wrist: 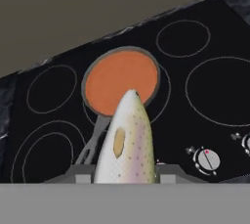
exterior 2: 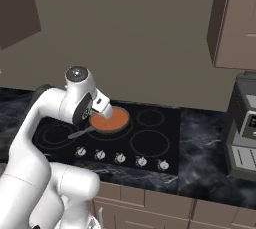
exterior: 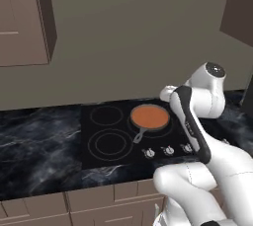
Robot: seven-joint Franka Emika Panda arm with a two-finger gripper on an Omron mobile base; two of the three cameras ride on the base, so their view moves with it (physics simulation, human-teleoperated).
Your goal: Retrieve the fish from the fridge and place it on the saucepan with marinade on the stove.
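One fish [wrist: 128,142] gripped in the hand [wrist: 125,175], jaws closed part-way on its body, head pointing out ahead along the fingers. Carried lengthwise, probably so that the slim body can be lowered flat into the pan rather than dropped on end. Held above the stove [wrist: 215,91], short of the saucepan [wrist: 122,80] and on the knob side, snout overlapping the near rim in the hand view. Saucepan on the middle burner ring, filled with flat orange-brown marinade [exterior: 149,116], long grey handle angled toward the front row of knobs [exterior: 168,150]. From the base views, arm folded over the front of the dark marbled surface [exterior: 34,141], wrist hanging just beside the pan. Fetching apparently done; remaining, by the look of it, a short reach forward over the marinade, then release. Worth watching: the handle lying under the approach path.
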